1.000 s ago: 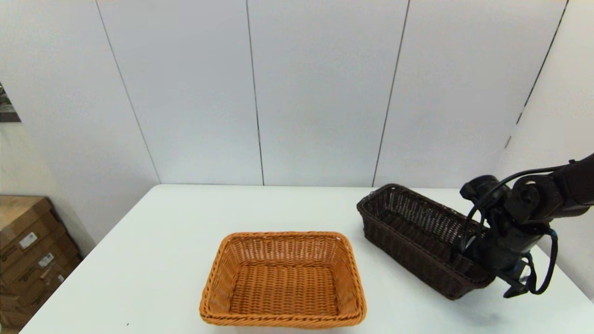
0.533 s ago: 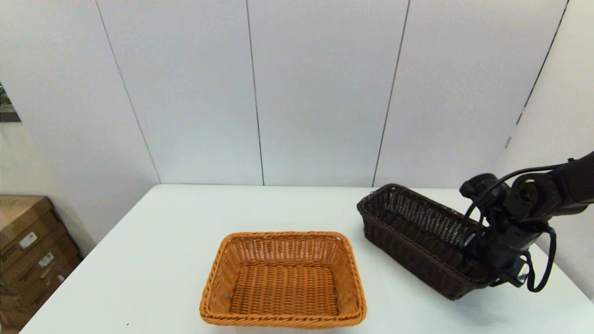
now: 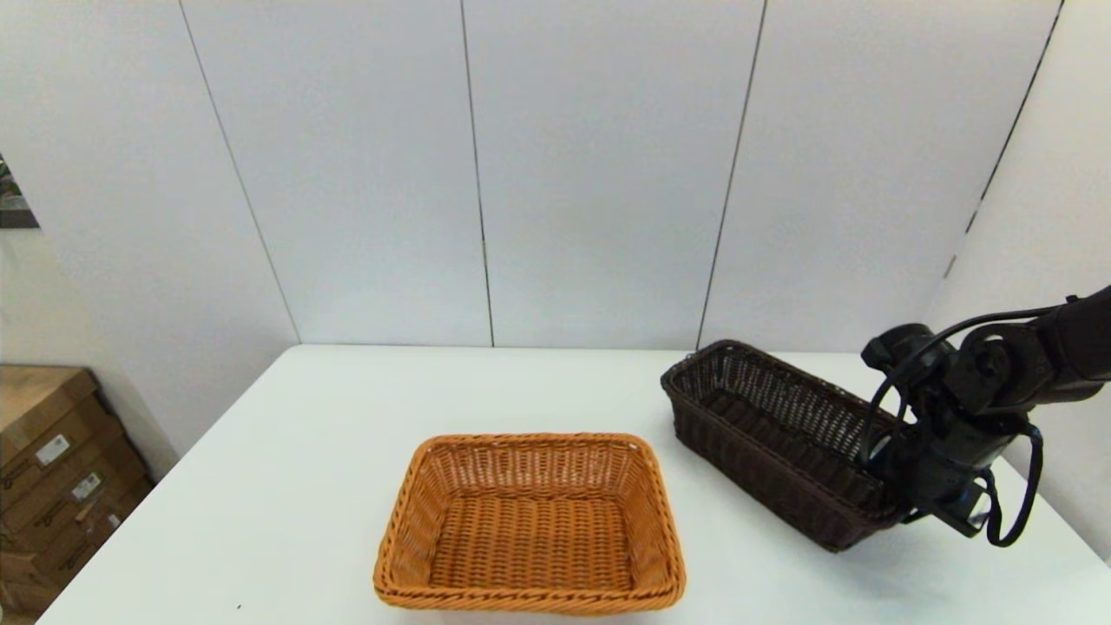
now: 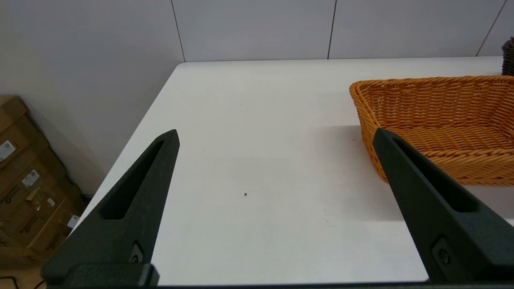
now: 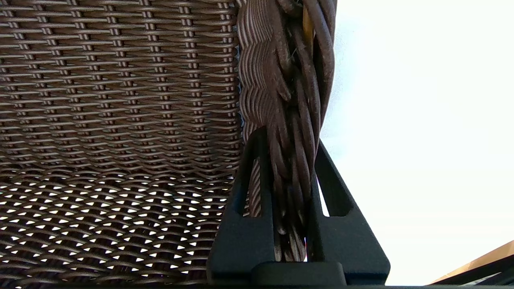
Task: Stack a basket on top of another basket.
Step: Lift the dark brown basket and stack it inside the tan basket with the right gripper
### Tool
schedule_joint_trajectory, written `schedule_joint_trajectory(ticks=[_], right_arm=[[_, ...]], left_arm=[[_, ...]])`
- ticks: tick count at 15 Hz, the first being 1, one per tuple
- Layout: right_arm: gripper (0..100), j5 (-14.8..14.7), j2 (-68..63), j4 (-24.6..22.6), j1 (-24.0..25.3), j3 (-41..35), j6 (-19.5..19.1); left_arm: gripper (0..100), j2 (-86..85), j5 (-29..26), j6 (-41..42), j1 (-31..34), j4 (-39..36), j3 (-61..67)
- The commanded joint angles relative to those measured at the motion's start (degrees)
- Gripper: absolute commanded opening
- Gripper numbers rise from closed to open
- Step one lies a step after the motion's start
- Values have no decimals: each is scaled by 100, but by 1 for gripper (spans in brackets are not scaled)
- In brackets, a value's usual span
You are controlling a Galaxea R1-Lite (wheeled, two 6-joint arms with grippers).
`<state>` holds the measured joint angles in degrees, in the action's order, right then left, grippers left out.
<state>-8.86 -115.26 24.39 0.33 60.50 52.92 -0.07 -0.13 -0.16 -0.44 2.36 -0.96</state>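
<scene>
The dark brown basket (image 3: 764, 434) rests on the table at the right. My right gripper (image 3: 903, 482) is shut on the braided rim at its near right end. In the right wrist view the two fingers (image 5: 333, 192) pinch that rim (image 5: 297, 80), with the open-weave inside (image 5: 116, 120) beside it. The orange-tan basket (image 3: 531, 521) rests flat near the table's front edge, left of the dark one and apart from it. My left gripper (image 4: 275, 140) is open over bare table, with the orange basket (image 4: 437, 116) off to one side of it.
The white table (image 3: 304, 451) runs back to a panelled wall. Cardboard boxes (image 3: 52, 469) are stacked on the floor past the table's left edge. The table's right edge lies close to my right arm (image 3: 1024, 365).
My right gripper has closed on the near end of the dark basket. The whole basket has shifted slightly left. The orange basket and left arm have not moved.
</scene>
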Motion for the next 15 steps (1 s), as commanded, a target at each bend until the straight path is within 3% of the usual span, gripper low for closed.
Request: schedule_joint_trajectory(ticks=[1,8,11,15], right_arm=[[0,86,65,4,-24,41,228],[0,1036,390,13,-147,225,992],[0,1273,522,-5,-253,296,1309],[0,1528,654,-66,-420,304,1353]], left_arm=[[100,-1,5,-2,0,1,0],[100,-1,-4,-2,0,1,0],[100,-1,5,-2,0,1,0],[100,-1,-4,-2,0,1,0]])
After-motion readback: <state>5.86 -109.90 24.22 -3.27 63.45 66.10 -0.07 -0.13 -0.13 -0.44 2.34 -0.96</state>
